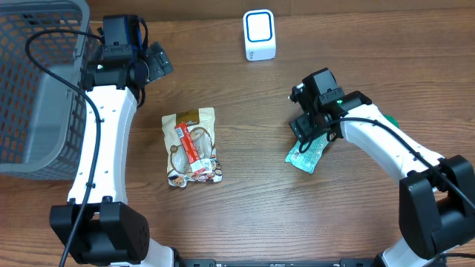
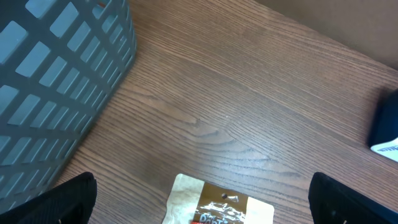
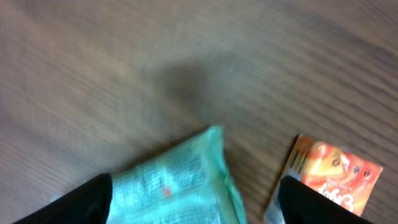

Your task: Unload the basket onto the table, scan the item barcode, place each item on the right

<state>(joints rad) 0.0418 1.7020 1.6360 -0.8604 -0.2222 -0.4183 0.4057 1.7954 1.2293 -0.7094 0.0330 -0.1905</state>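
At 3 o'clock the right hand [image 1: 312, 136] gapes wide over the teal packet [image 1: 306, 156]; left hand [image 1: 157, 62] wide too.

A grey slatted basket [image 1: 30, 89] stands at the left; a wooden table [image 1: 297, 215] lies under it.

Brown wood-grain tabletop [image 1: 245, 215] fills every view; even light, soft blurred shadows on grain

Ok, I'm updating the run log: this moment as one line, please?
left fingers open, near basket | right fingers open over teal packet | brown pouch flat mid-table | scanner at far edge
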